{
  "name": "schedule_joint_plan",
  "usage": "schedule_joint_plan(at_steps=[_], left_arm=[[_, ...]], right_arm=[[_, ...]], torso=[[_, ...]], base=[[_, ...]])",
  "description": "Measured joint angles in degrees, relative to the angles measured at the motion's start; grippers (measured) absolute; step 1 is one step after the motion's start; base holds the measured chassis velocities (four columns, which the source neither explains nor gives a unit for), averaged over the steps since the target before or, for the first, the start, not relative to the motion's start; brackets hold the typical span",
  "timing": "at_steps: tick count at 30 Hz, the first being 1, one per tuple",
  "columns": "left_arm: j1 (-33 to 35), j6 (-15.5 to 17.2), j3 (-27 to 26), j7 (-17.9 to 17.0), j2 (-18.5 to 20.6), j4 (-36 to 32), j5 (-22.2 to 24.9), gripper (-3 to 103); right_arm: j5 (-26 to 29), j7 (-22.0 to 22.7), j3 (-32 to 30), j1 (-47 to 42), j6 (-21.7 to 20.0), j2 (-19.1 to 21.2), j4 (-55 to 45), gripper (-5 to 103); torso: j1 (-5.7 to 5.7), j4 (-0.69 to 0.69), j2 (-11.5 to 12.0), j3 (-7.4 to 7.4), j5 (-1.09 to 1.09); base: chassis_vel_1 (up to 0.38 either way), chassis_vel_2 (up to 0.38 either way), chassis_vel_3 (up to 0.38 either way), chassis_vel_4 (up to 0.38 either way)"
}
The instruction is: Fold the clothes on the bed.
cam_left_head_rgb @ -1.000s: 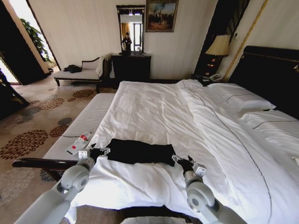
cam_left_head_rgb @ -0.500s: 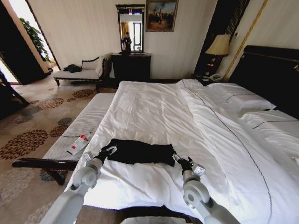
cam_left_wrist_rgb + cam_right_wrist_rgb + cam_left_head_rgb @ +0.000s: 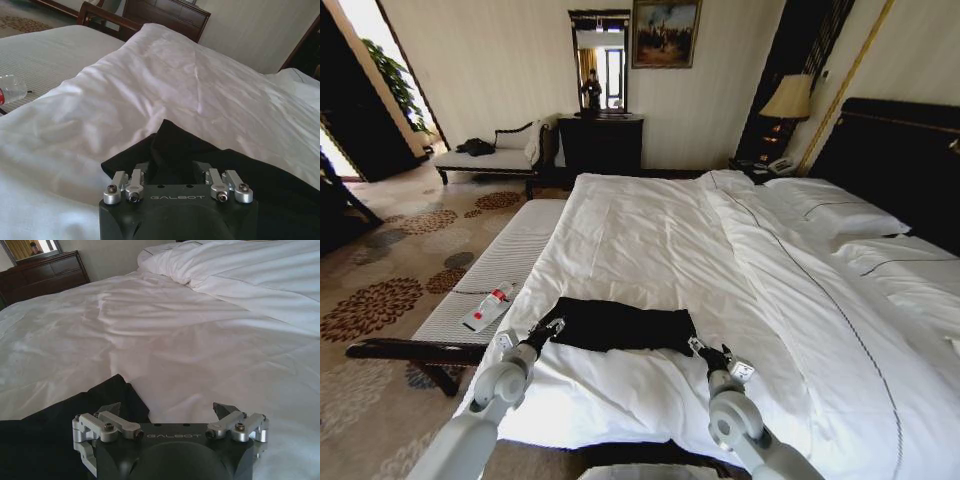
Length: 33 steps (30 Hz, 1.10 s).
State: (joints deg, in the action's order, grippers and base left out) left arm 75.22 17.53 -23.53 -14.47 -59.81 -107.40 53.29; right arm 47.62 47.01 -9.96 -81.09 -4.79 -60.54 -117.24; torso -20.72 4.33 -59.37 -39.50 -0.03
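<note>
Now, left gripper (image 3: 549,328): at the T-shirt's left end, fingers half open and closing on a raised bunch of black fabric (the wrist view shows the cloth humped up between them).
Right gripper (image 3: 701,349): at the T-shirt's right end, near corner; fingers spread apart, one over black cloth, the other over white duvet, nothing held.
Black T-shirt (image 3: 616,325): stretches as a flat dark band between the two grippers, folded into a rough rectangle; its left corner (image 3: 172,145) is lifted into a peak just ahead of the left gripper (image 3: 172,172), and its right edge (image 3: 110,392) ends just inside the right gripper (image 3: 170,412).
White duvet (image 3: 650,240): under the T-shirt and spreading well beyond both grippers, softly creased.
Bed (image 3: 880,150): carries the duvet; pillows and tall dark headboard lie far off to the right gripper's outer side.
Pale bench (image 3: 510,255): runs just outside the left gripper, alongside the bed's edge.
Plastic bottle (image 3: 488,305): lying on the bench near the left gripper (red label visible).
</note>
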Motion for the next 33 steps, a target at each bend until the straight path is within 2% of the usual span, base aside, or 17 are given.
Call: schedule_joint_plan(at_steps=[2,3,6,7,9,10,12,21,24,28,33], left_arm=[[0.2,0.0,-0.1,0.0,0.1,0.3,-0.3,38],[0.2,0.0,-0.1,0.0,0.1,0.3,-0.3,38],[0.7,0.0,-0.6,0.0,0.4,-0.1,-0.3,22],[0.7,0.0,-0.6,0.0,0.4,-0.1,-0.3,22],[0.9,0.0,-1.1,0.0,0.5,-0.5,-0.3,11],[1.0,0.0,-1.2,0.0,0.5,-0.6,-0.3,11],[1.5,0.0,-1.9,0.1,0.7,-1.1,-0.1,2],[3.4,-0.1,-4.9,1.4,1.7,-1.7,0.6,0],[4.5,-0.1,-6.1,2.0,1.9,-2.8,0.9,0],[5.3,-0.5,-6.5,2.8,2.2,-3.1,0.2,0],[6.0,-1.3,-6.4,3.7,1.9,-2.8,-1.5,0]], right_arm=[[0.1,0.5,-0.2,-0.1,0.0,0.2,0.0,100],[0.1,0.5,-0.2,-0.1,0.0,0.2,0.0,100],[0.1,0.9,-0.3,-0.2,0.0,0.3,0.2,100],[0.1,0.9,-0.3,-0.2,0.0,0.3,0.2,100],[0.1,1.0,-0.3,-0.2,0.0,0.2,0.5,100],[0.0,1.1,-0.3,-0.2,0.0,0.1,0.5,100],[0.0,1.1,-0.3,-0.2,0.0,0.1,0.6,100],[1.8,0.9,-0.6,-0.3,0.1,0.2,0.1,100],[5.8,0.6,-0.6,-0.3,0.2,0.0,-2.0,100],[7.3,-0.3,-0.5,-0.5,0.4,-0.2,-2.7,100],[11.5,-5.6,-1.9,1.1,0.8,-0.2,-1.3,100]], torso=[[0.00,0.00,0.0,0.00,0.00],[0.00,0.00,0.0,0.00,0.00],[0.00,0.00,0.0,0.00,0.00],[0.00,0.00,0.0,0.00,0.00],[0.00,0.00,0.0,0.00,0.00],[0.00,0.01,0.0,0.00,0.00],[0.00,0.00,0.0,0.00,-0.01],[0.00,0.00,0.0,0.00,-0.01],[0.00,0.00,0.0,0.00,-0.01],[0.00,0.00,0.0,0.00,0.00],[0.00,-0.01,0.0,0.00,0.00]], base=[[0.000,0.000,0.000,0.000],[0.000,0.000,0.000,0.000],[0.000,0.000,0.000,0.000],[0.000,0.000,0.000,0.000],[0.000,0.000,0.000,0.000],[0.000,0.000,0.000,0.000],[0.000,0.000,0.000,0.000],[0.000,0.000,0.000,0.000],[0.000,0.000,0.000,0.000],[0.000,0.000,0.000,0.000],[0.000,0.000,0.000,0.000]])
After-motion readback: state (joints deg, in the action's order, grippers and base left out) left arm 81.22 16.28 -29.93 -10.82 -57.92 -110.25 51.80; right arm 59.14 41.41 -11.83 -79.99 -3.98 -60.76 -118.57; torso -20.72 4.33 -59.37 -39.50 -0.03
